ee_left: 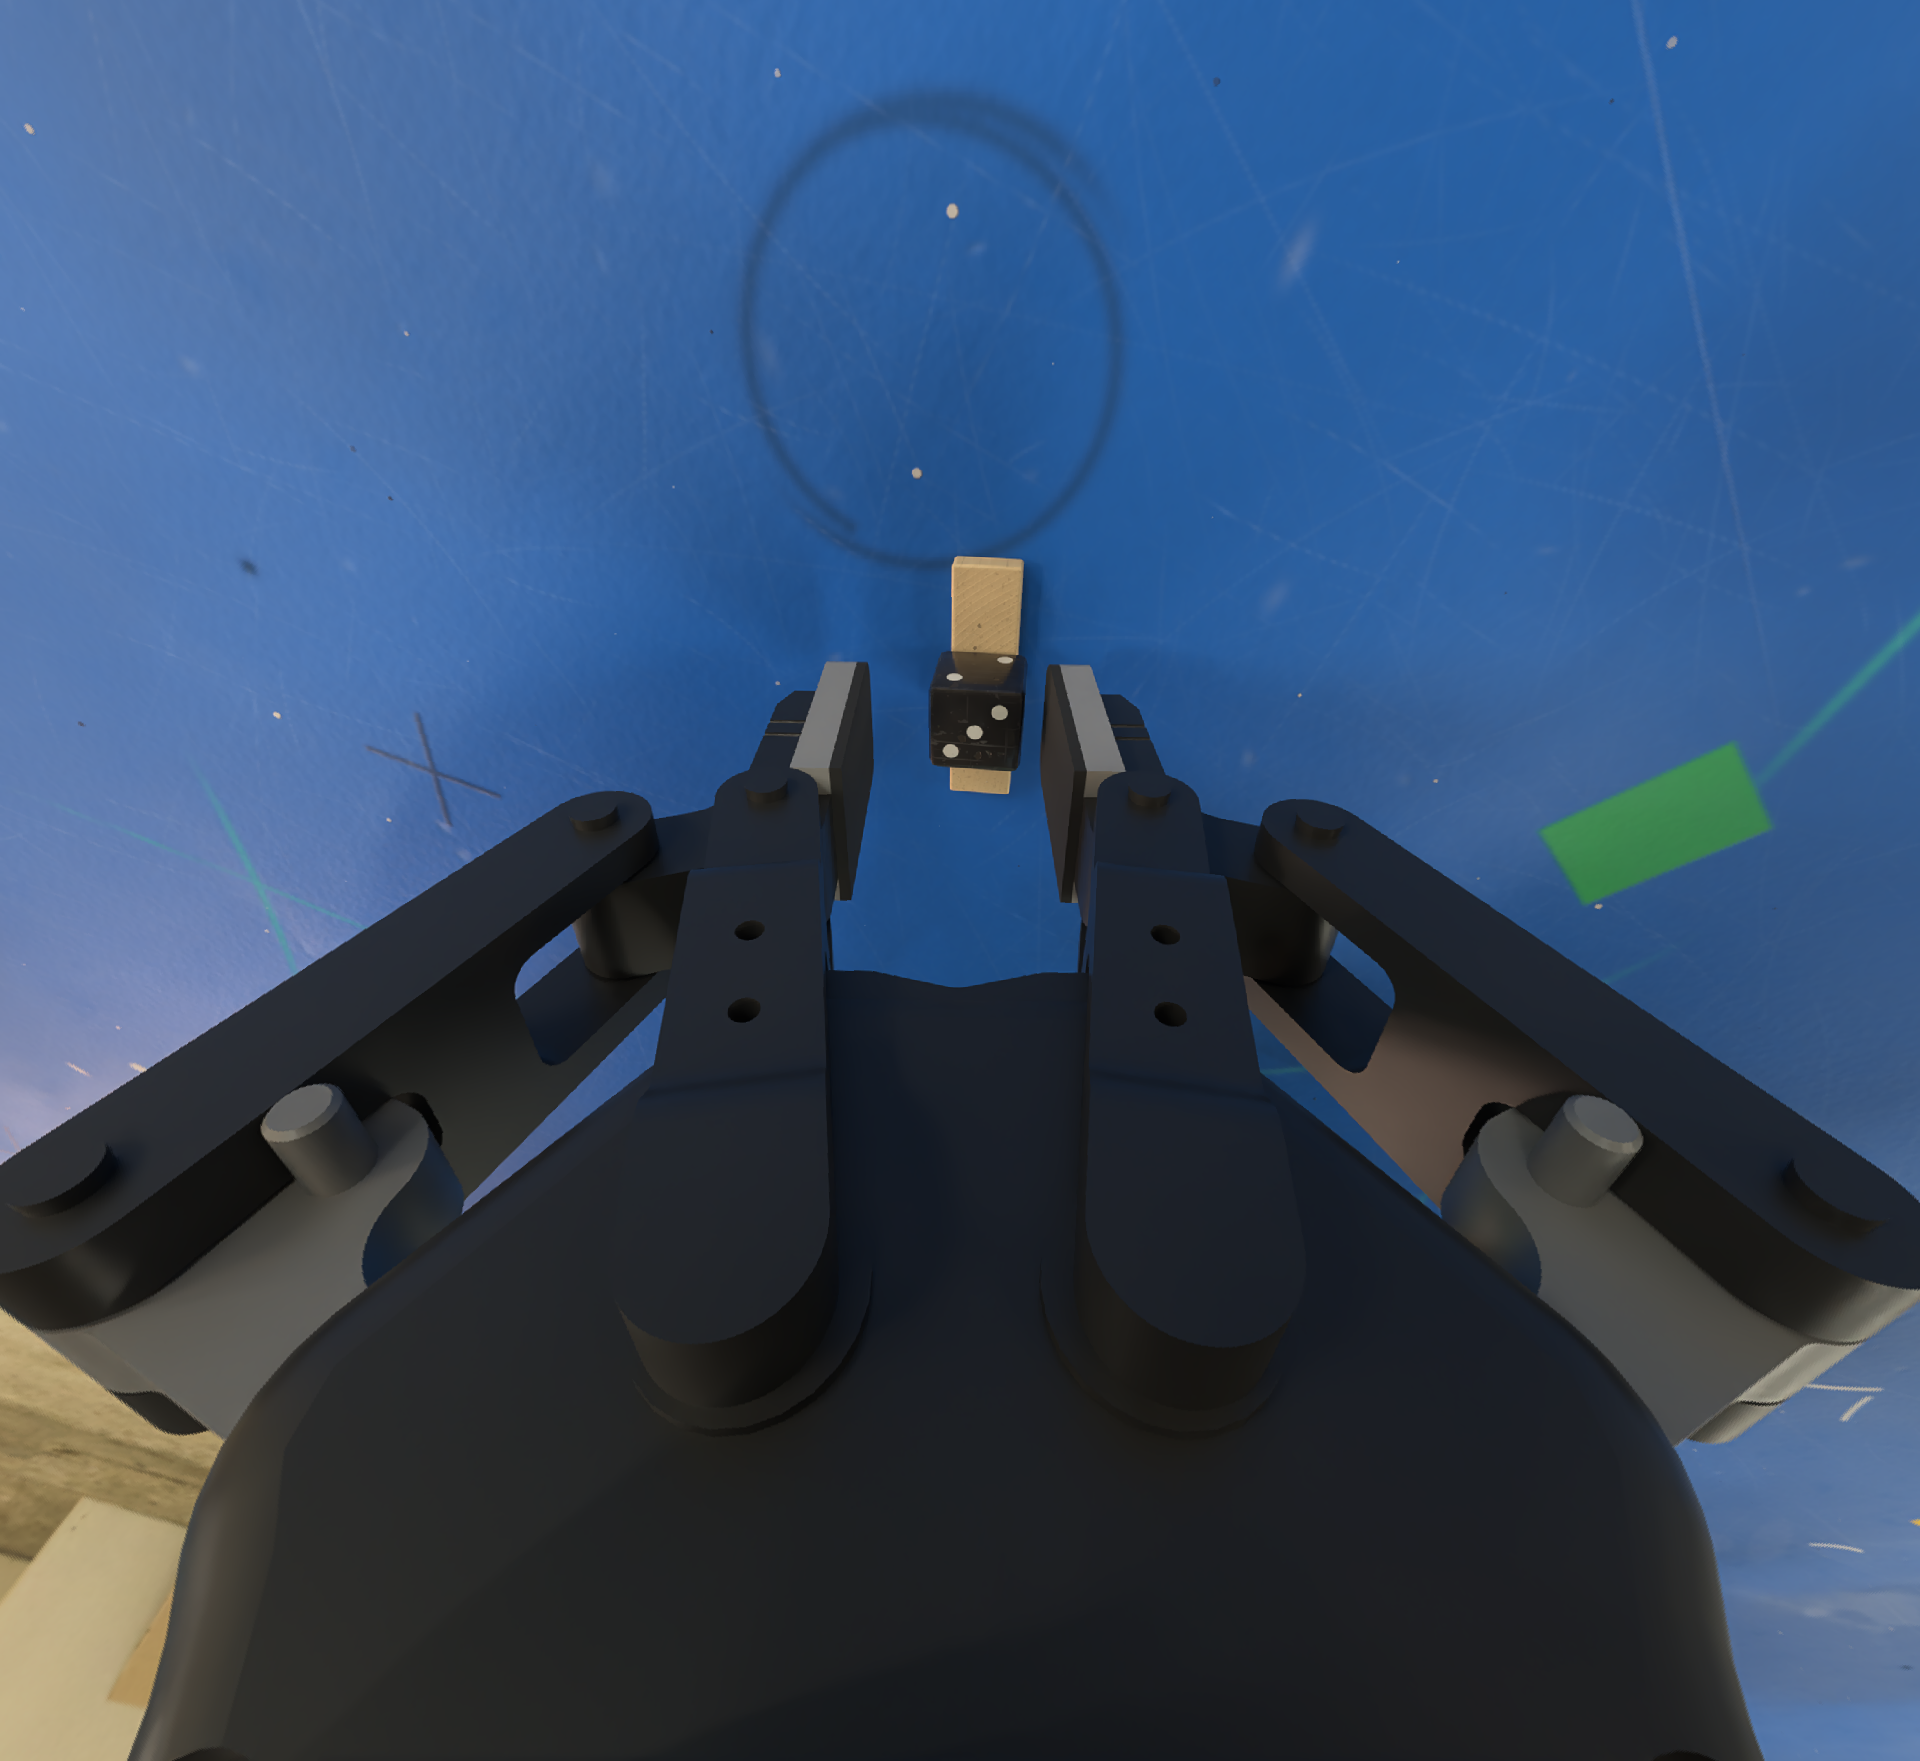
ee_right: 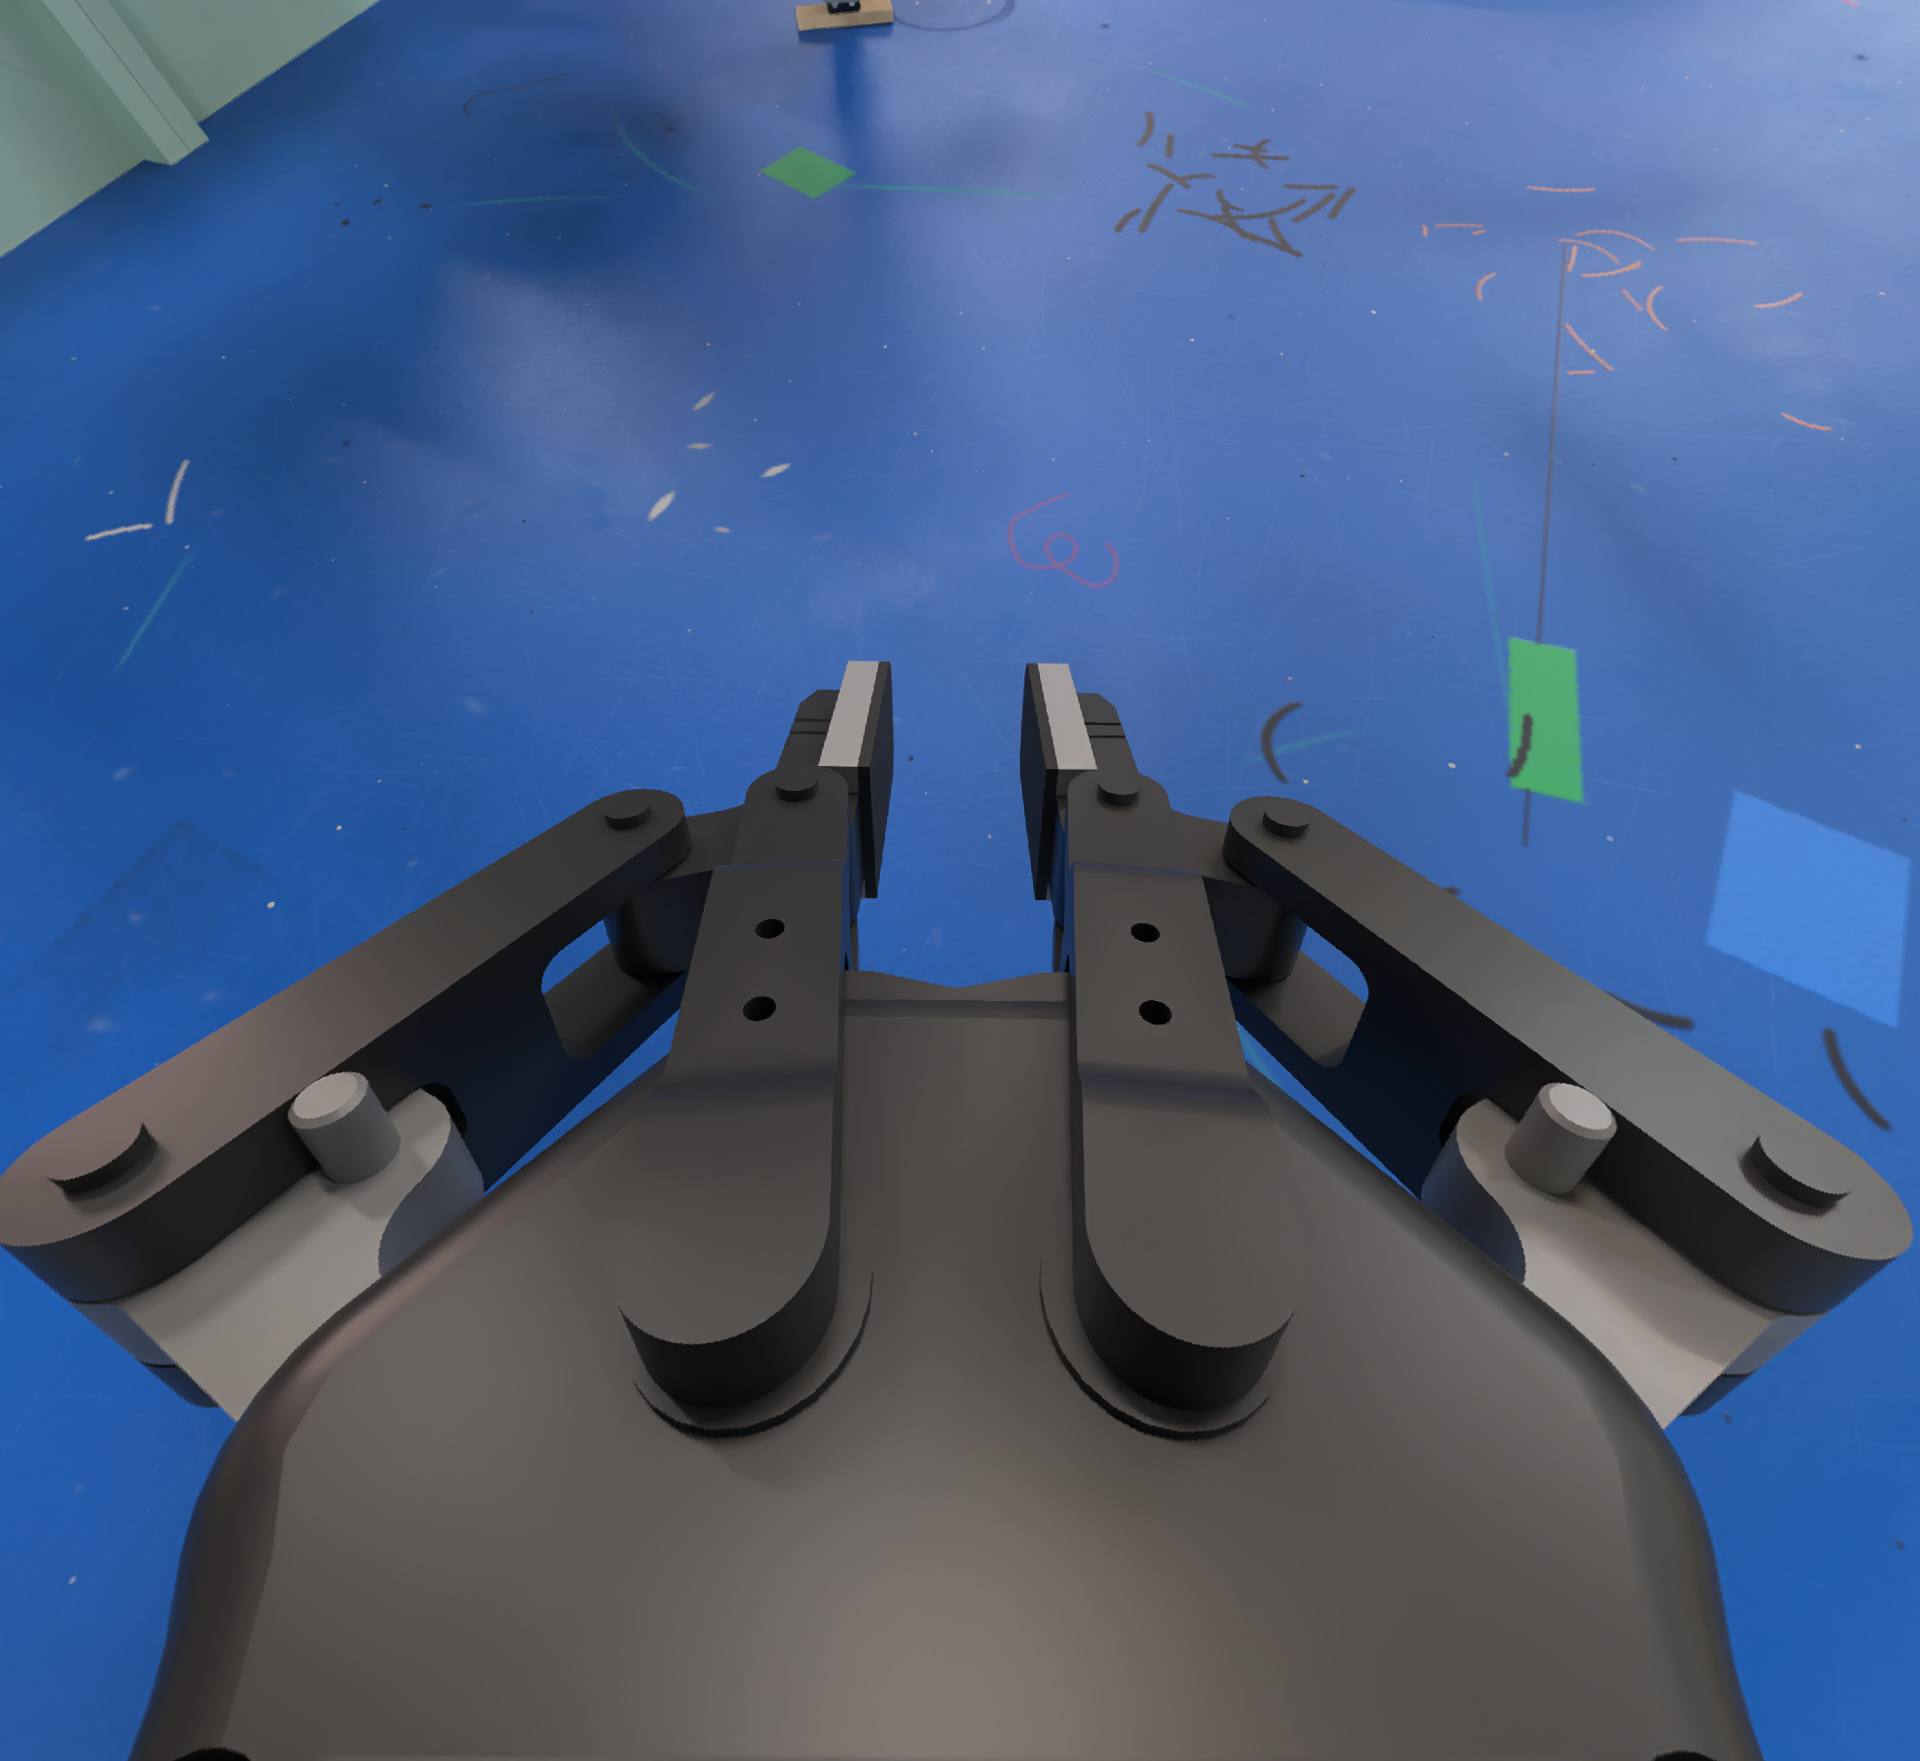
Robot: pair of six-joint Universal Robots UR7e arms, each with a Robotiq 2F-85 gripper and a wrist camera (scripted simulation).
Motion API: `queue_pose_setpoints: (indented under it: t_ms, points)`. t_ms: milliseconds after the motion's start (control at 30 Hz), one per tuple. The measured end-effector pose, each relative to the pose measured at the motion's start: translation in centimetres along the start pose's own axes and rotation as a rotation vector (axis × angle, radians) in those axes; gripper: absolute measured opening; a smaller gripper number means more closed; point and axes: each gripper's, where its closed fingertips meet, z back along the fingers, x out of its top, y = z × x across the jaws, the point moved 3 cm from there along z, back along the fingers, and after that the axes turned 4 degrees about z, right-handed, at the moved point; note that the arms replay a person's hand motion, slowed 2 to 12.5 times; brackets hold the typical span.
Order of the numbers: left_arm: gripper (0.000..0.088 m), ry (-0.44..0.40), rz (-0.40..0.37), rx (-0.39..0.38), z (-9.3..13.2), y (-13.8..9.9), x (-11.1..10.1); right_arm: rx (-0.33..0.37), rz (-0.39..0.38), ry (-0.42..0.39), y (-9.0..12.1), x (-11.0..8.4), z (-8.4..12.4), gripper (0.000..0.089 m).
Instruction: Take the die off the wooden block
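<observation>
Left wrist view: left hand [ee_left: 956, 724] parted, pads flanking the black die [ee_left: 975, 712] without visible contact. Die sits on the wooden block [ee_left: 985, 605], frame centre, hiding its middle. Right hand [ee_right: 957, 709] parted, empty above the tabletop [ee_right: 520, 568].

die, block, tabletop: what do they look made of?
Die: black with white pips, glossy, probably hard plastic or resin; it shows faint highlights. Wooden block: pale, unfinished wood, with fine grain specks and a matte face. Table: blue, smooth, slightly sheened surface, maybe painted or laminate; fine scratches and marker lines cross it. The left end effector straddles the die, open.
</observation>
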Motion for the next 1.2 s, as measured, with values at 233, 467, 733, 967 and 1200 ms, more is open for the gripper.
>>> queue_pose_setpoints:
  t_ms: [233,467,733,967,1200]
  points:
    - [0.0287,-0.002,0.004,-0.011,-0.02,-0.01,0.03,0.001,0.001,0.001,0.03,-0.01,-0.01,0.0226]
    - [0.0258,-0.005,0.008,-0.022,-0.05,-0.02,0.09,0.002,0.001,0.001,0.06,0.0,-0.02,0.0224]
    - [0.0223,-0.006,0.007,-0.036,-0.08,-0.12,0.05,0.004,0.002,0.002,0.08,-0.01,-0.04,0.0223]
    - [0.0201,-0.004,0.001,-0.039,-0.1,-0.13,0.0,0.005,0.003,0.004,0.1,-0.03,-0.06,0.0223]
    - [0.0162,-0.002,-0.003,-0.046,-0.12,-0.18,-0.06,0.006,0.004,0.004,0.12,-0.02,-0.07,0.0222]
